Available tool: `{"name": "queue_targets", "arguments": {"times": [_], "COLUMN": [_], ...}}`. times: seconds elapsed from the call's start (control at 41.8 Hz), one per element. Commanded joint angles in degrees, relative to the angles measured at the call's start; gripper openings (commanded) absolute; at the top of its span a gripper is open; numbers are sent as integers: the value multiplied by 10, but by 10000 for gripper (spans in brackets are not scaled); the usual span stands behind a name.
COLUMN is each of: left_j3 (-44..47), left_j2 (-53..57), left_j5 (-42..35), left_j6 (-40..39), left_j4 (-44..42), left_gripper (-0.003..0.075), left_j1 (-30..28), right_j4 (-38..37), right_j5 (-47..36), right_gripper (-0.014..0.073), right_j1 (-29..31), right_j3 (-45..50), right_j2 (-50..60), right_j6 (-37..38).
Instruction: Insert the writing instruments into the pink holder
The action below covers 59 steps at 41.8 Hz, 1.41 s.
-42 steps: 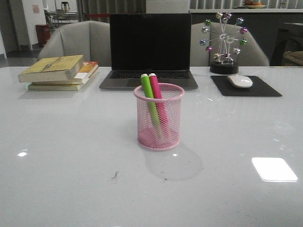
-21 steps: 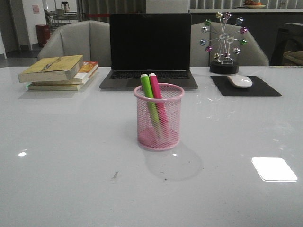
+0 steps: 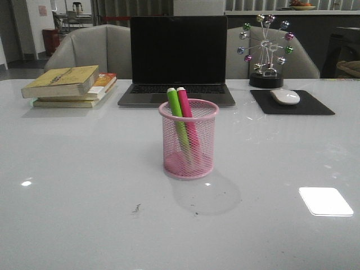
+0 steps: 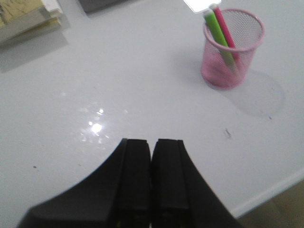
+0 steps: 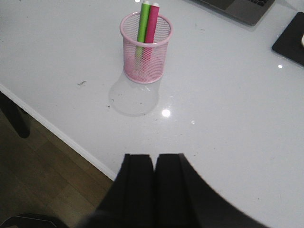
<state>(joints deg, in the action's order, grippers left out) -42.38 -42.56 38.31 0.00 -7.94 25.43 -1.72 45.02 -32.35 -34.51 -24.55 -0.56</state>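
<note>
White glossy surface (image 3: 84,169) is filling most of the front view, with a laptop (image 3: 178,59) sitting at the far edge, a stack of books (image 3: 70,85) far left, and a mouse (image 3: 285,96) on its dark pad (image 3: 292,104) far right next to a little ball ornament (image 3: 265,50).

Pink mesh cup (image 3: 189,139) is standing upright near the middle, and both pens are already sitting inside it: green pen (image 3: 178,121) on the left, pink pen (image 3: 188,121) touching it on the right, both leaning a bit and poking up over the rim.

Honestly nothing is changing on the table here. Compared with the front shots a second and half a second back, the cup and pens are sitting in exactly the same spot, no wobble. To me that's saying the job is basically done and only the right arm is idling while the left one moves.

Left tool (image 4: 151,156) is pinched fully together with nothing in it, hanging over bare surface well apart from the cup. Right tool (image 5: 154,168) is doing the same, fingers pressed together, empty, off by the near edge.
</note>
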Motion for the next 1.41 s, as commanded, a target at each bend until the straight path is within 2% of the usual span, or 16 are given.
{"name": "queue_targets", "arguments": {"times": [0.0, 0.239, 0.359, 0.55, 0.717, 1.387], "left_j3": [9, 195, 292, 402, 429, 429], "left_j2": [45, 215, 307, 401, 440, 439], "left_j5": [-105, -292, -347, -416, -424, -427], "left_j6": [-5, -5, -5, -5, -5, -5], "left_j4": [-6, 49, 71, 100, 100, 79], "left_gripper": [97, 97, 97, 97, 97, 97], "left_j1": [-47, -178, -218, -251, -250, -232], "right_j4": [-5, -5, -5, -5, -5, -5], "right_j5": [-40, -39, -39, -39, -39, -38], "right_gripper": [27, 27, 27, 27, 27, 27], "right_j1": [2, 2, 2, 2, 2, 2], "right_j3": [-16, -16, -16, -16, -16, -16], "right_j2": [-3, -3, -3, -3, -3, -3], "right_j6": [0, 0, 0, 0, 0, 0]}}
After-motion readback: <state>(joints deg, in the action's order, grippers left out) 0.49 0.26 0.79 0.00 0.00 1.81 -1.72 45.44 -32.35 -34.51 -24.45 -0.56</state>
